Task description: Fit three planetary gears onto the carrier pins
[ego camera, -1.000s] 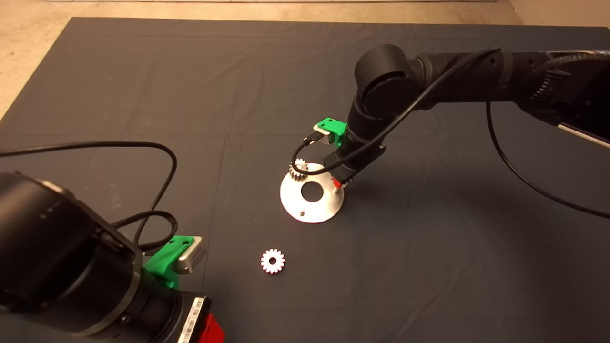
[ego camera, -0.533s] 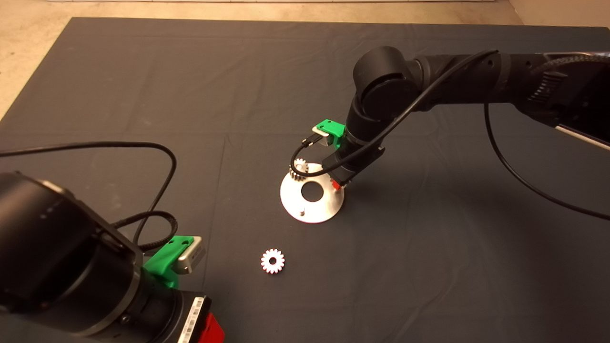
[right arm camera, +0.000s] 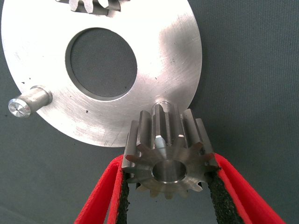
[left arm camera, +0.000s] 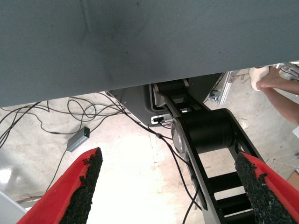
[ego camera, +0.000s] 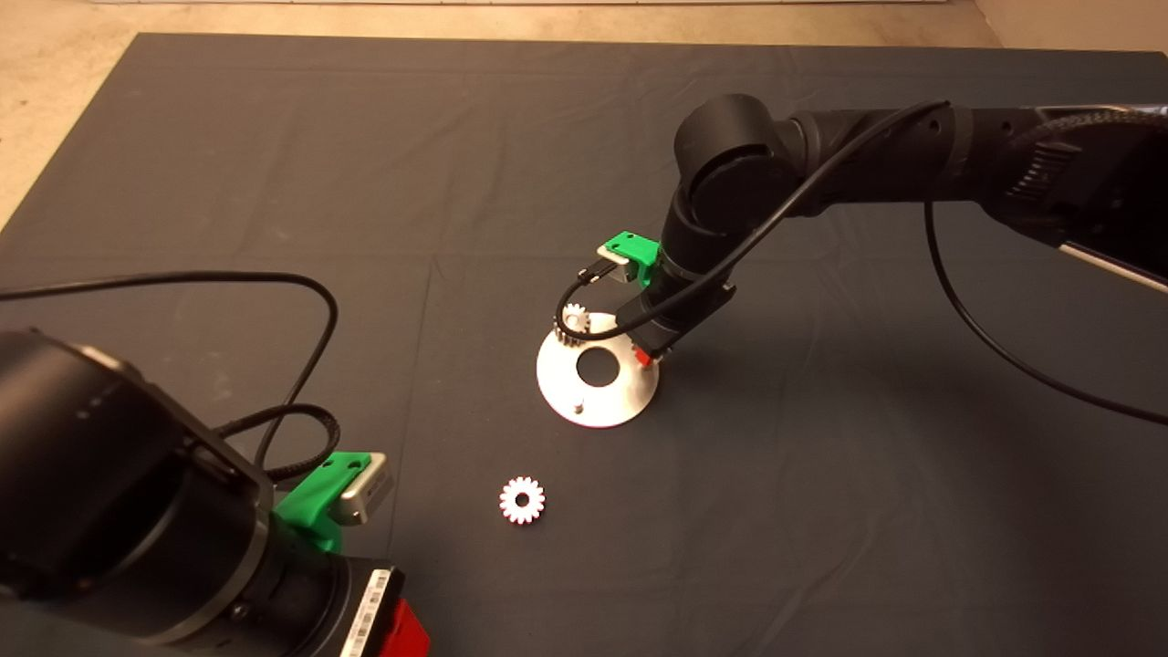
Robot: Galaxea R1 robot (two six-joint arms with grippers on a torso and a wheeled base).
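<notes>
Holding: right gripper (right arm camera: 166,186) clamped a gear (right arm camera: 166,156) between its two pads, one pad on each toothed flank.
Held gear, place: over the disc's (right arm camera: 159,60) rim, just beside a pin (right arm camera: 161,99); whether the bore was started on that pin could not be told.
Held gear, axis: bore axis ran toward the wrist camera, the open round hole and flat face showing, the teeth running lengthwise away toward the disc.
Held gear, look: silvery-grey metal, pointed straight teeth, smooth round centre hole, far smaller than the disc.
Disc: flat, shiny, round, with a large centre hole, lying on the dark mat (ego camera: 274,137) near its middle.
Bare pin: a short silver peg (right arm camera: 28,100) stood upright on the disc, on its side toward the loose gear, nothing on it.
Seated gear: a second gear (ego camera: 572,326) sat on the disc's far-left rim, axis upright.
Loose gear: a third (ego camera: 522,500) lay flat on the mat, hole up, well apart from the disc on its near side.
Left gripper (left arm camera: 168,186): parked at the lower left edge of the head view, fingers (left arm camera: 84,186) spread wide, holding nothing; its wrist view showed floor, cables and a person's leg (left arm camera: 280,95).
</notes>
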